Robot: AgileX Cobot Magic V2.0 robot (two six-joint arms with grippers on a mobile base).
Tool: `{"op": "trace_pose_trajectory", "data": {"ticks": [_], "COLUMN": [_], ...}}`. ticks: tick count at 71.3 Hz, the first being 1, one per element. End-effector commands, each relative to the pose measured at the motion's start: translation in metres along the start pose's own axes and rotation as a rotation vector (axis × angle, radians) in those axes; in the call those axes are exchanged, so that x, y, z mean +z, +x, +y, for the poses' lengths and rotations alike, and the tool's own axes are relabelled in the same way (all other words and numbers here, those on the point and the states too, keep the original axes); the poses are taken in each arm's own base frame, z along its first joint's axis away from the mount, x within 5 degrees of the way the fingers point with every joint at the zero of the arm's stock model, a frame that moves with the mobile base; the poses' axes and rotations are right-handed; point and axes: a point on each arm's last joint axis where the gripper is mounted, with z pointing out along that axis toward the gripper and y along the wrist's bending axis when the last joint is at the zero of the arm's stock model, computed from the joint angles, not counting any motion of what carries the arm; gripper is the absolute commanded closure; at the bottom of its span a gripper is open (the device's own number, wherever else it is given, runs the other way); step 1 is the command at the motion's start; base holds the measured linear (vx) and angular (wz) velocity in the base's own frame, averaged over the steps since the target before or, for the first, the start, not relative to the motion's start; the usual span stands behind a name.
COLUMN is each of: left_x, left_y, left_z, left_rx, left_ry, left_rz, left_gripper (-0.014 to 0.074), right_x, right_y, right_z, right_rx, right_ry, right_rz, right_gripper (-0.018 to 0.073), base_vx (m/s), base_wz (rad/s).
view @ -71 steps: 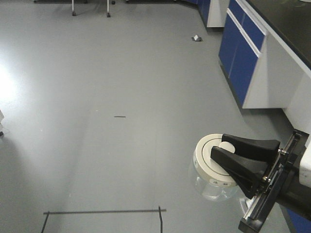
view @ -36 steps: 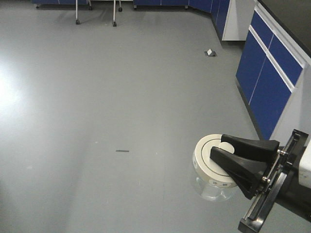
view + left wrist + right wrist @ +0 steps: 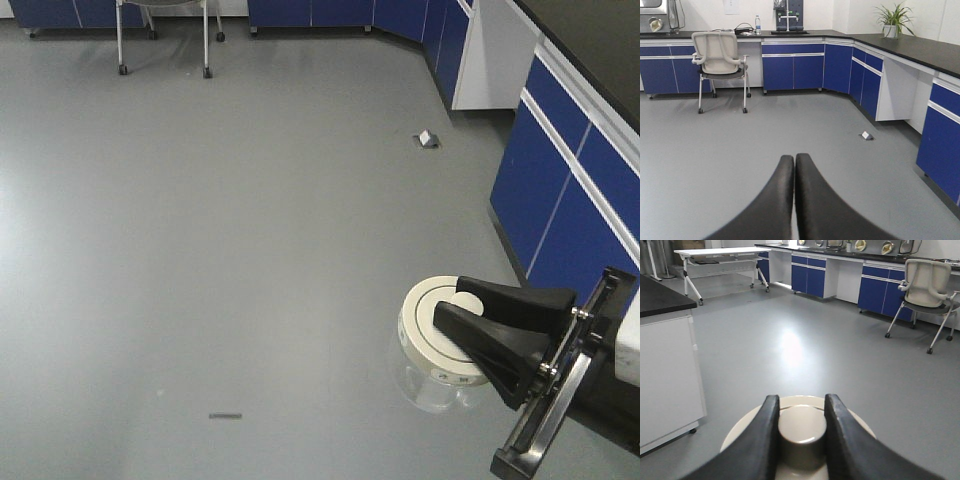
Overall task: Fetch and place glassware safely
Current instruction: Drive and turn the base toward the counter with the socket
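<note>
Pinching only the knob (image 3: 801,437) of the lid (image 3: 420,335), the right claw (image 3: 452,304) holds the glass jar (image 3: 432,388) above the grey floor (image 3: 200,250). The glass looks brittle and slick, and the lid may slip free, so gripping the body seems safer. The left claw (image 3: 794,159) is clenched, empty.

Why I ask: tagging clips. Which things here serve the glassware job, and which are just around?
Job: glass jar; lid; right gripper, fingers clamping the lid's knob.
Around: chair; potted plant; blue cabinets; small floor object; left gripper, shut, empty.
</note>
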Motion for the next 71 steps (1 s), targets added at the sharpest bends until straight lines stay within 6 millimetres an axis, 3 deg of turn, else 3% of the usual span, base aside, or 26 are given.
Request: {"op": "trace_pose_trajectory", "data": {"ticks": [1, 71], "left_x": [-0.0011, -0.0011], "left_y": [-0.0155, -0.0155], "left_z": [-0.0019, -0.0019], "left_rx": [-0.017, -0.017], "left_ry": [0.018, 0.018], "left_rz": [-0.087, -0.087], "left_gripper": [0.0603, 0.0603], "right_x": [-0.0014, -0.0014], "right_y": [-0.0155, -0.0154], "right_z": [0.0019, 0.0021], "right_rx": [0.020, 0.017], "right_ry": [-0.023, -0.024], "right_rz": [-0.082, -0.081], "right_gripper": [0.0560, 0.0560], "base_vx": [0.68, 0.68], "base_wz": [0.01, 0.05]}}
